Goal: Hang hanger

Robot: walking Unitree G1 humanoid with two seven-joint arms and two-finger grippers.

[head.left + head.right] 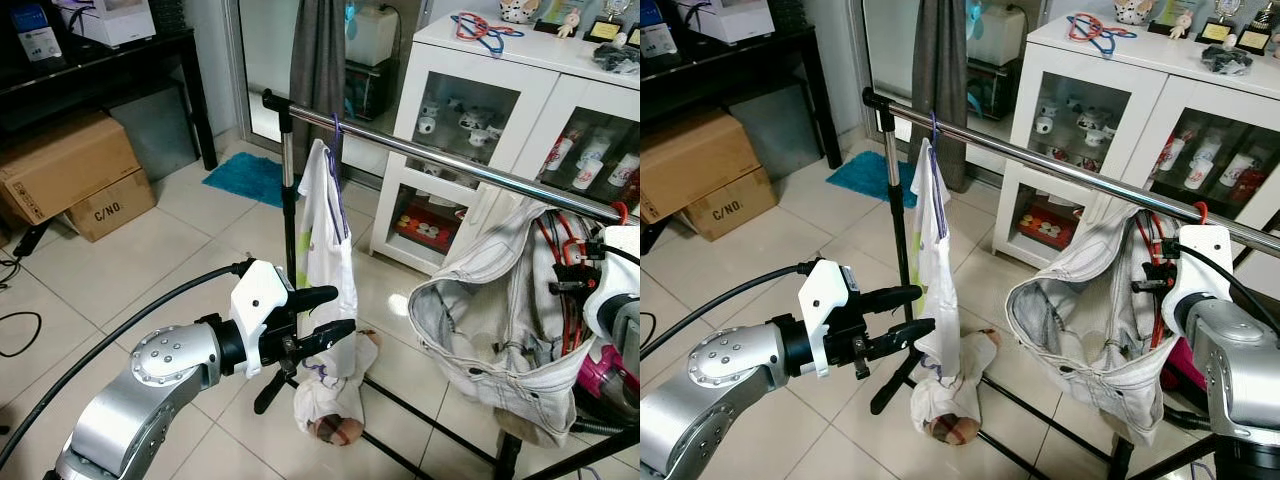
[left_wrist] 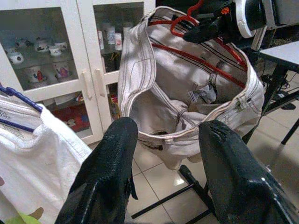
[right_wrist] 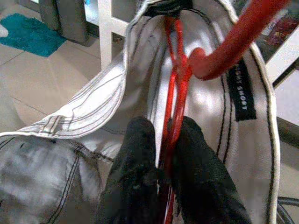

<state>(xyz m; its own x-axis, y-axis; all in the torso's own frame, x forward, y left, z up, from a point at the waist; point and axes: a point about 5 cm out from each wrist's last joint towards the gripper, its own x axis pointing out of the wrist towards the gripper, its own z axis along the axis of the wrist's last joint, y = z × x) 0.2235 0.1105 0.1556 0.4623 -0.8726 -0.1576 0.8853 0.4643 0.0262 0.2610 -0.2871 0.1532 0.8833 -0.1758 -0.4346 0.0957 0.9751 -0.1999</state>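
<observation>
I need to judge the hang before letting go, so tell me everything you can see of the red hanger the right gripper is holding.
The thin red hanger, glossy like plastic or coated wire, is pinched at its neck between the black fingers of the right gripper. Its hook curves up by the silver metal clothes rail; whether it rests on the rail cannot be told. Its arms run down inside the off-white pair of shorts with dark stitching, which hangs from it with the waistband gaping open.

From our head, both eyes look forward and down across the rail [image 1: 450, 160] toward the cabinet [image 1: 1100, 110]. Our left wrist view faces the shorts [image 2: 187, 93] from near; our right wrist view sits very close against the same shorts.
</observation>
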